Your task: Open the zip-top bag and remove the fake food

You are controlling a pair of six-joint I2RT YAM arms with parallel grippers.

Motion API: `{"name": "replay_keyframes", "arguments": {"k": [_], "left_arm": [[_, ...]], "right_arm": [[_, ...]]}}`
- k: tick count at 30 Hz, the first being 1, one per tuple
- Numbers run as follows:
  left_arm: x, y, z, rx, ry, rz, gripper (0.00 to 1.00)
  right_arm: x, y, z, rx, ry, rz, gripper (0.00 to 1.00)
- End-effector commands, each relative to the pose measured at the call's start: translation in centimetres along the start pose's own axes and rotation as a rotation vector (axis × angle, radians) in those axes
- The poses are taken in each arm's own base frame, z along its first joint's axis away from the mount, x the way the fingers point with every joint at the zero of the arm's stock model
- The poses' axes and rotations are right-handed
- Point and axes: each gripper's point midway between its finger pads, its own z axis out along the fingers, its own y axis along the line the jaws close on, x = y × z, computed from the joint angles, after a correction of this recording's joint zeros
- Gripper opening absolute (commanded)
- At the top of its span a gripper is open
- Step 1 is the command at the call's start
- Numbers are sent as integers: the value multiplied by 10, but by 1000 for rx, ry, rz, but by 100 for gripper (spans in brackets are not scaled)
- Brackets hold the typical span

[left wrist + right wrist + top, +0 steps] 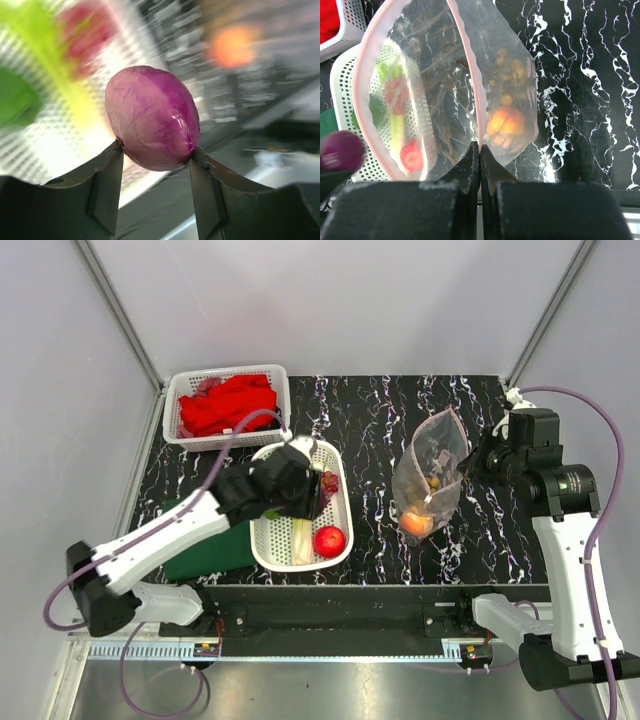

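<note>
**Emptying the zip-top bag: one arm holds its mouth open while the other carries a piece off.**

Top view: the zip-top bag (432,472) lies on the right half of the counter (380,420). The right end effector (478,458) meets it at its far right edge. The left end effector (312,485) hovers over the far part of the white oval basket (262,540). The basket holds a red apple (330,540) and a leek (302,538), so it is presumably the drop-off for removed pieces.
Left wrist view: the jaws are clamped on the lower flanks of the purple onion (152,117), holding it above the basket.
Right wrist view: the fingers are pressed together on one side of the pink zip strip (469,70). This keeps the mouth spread, apparently to give the other arm access. An orange peach (505,122) and a yellow-brown berry bunch (512,62) are inside, not yet removed.
</note>
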Motion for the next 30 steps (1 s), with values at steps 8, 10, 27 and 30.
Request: {"name": "replay_keyframes", "arguments": {"k": [8,10,27,30], "left_arm": [[105,142,26,-595,242,78,0],[107,143,35,-608,264,94,27],[-49,-75,-23,116,-180,155,61],[-94,-126,-46,286,-298,142,45]], "right_arm": [[-1,2,-4,-5,8,-9,0],[-1,6,-3,-30,20,-16,0],[26,48,-5,-283,151,-22,0],[31,54,-5,-315,176,-24,0]]}}
